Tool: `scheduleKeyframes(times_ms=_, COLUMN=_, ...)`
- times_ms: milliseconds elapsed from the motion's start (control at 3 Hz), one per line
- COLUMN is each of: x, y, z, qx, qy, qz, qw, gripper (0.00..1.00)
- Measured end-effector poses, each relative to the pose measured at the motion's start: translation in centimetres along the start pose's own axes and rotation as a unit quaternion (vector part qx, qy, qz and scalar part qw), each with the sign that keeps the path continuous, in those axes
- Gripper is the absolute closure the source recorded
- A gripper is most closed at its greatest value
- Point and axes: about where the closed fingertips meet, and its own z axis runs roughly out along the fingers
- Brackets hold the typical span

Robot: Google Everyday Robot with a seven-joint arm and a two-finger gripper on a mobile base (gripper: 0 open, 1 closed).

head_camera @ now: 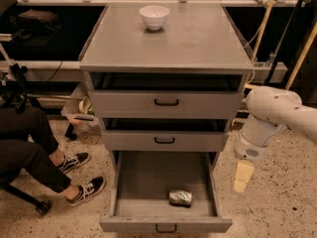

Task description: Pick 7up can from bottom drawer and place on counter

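The 7up can (180, 198), silvery-green and dented, lies on its side on the floor of the open bottom drawer (143, 182), near the front right. The counter (198, 38) is the flat grey top of the cabinet. My gripper (241, 177) hangs from the white arm at the right of the cabinet, outside the drawer, level with the drawer's right wall and to the right of the can, pointing down. It holds nothing that I can see.
A white bowl (154, 17) stands at the back of the counter. The two upper drawers (166, 103) are slightly open. A seated person's legs and sneakers (84, 190) are at the left on the speckled floor.
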Motion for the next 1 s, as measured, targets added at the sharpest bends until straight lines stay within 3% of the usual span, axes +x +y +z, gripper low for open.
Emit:
scheduleKeyframes(times_ms=333, x=0.0, y=0.0, z=0.2, qx=0.000, qy=-0.002, qz=0.002, qw=1.0000, gripper=0.00)
scheduleKeyframes(times_ms=667, x=-0.4, y=-1.8, z=3.9, qx=-0.003, qy=-0.066, qz=0.002, qw=0.9978, gripper=0.00)
scheduleKeyframes(times_ms=1000, x=-3.4, y=-5.6, z=10.5, qx=-0.011, qy=-0.146, qz=-0.006, qw=0.9892, gripper=0.00)
